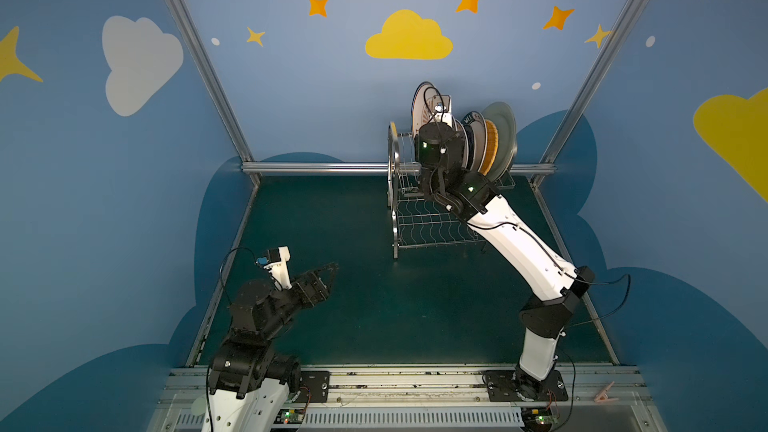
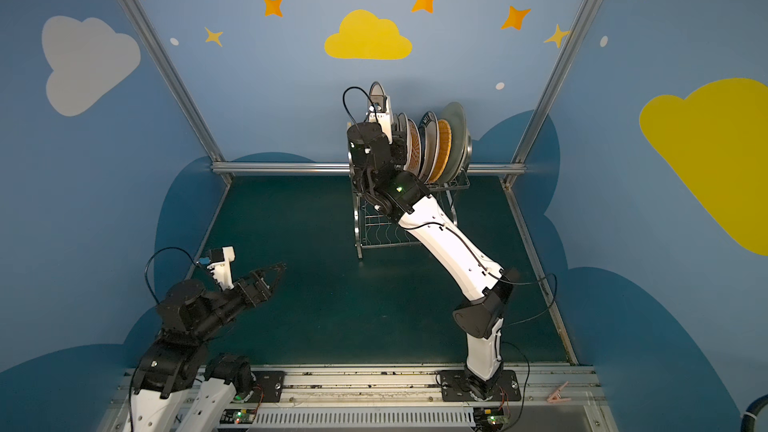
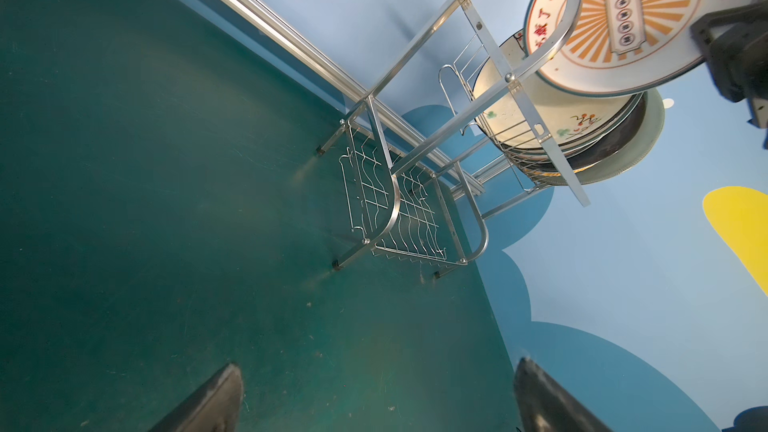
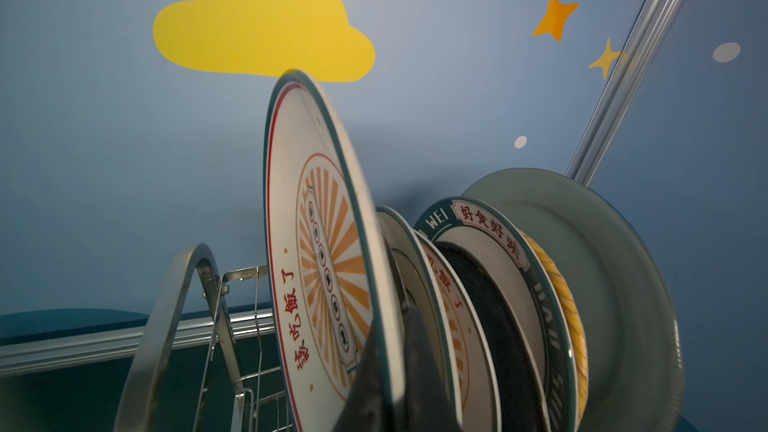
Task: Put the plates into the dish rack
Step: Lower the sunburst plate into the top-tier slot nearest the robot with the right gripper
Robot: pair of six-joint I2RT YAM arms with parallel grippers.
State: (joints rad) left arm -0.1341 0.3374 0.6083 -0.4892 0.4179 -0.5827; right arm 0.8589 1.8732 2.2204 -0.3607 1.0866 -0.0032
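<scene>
The dish rack point(image 1: 391, 184) point(image 2: 357, 218) point(image 3: 394, 201) stands at the back right of the green mat. Several plates stand on edge in its upper tier: a pale green one point(image 1: 503, 135) point(image 4: 582, 263), a yellow woven one point(image 1: 492, 139), a teal-rimmed one point(image 4: 478, 222), a black one point(image 4: 486, 305) and a cream floral one point(image 3: 540, 118). My right gripper point(image 4: 388, 351) is shut on the lower rim of an orange-sunburst plate point(image 1: 422, 110) point(image 3: 615, 14) point(image 4: 320, 243), held upright above the rack's left end, higher than the others. My left gripper point(image 1: 330, 274) point(image 2: 276, 276) point(image 3: 378, 367) hovers open and empty at the front left.
An aluminium rail point(image 1: 324, 167) runs along the back of the mat point(image 1: 353, 284), with slanted posts at both corners. Blue painted walls close in the sides. A pink clip point(image 1: 604, 392) lies on the front rail at the right.
</scene>
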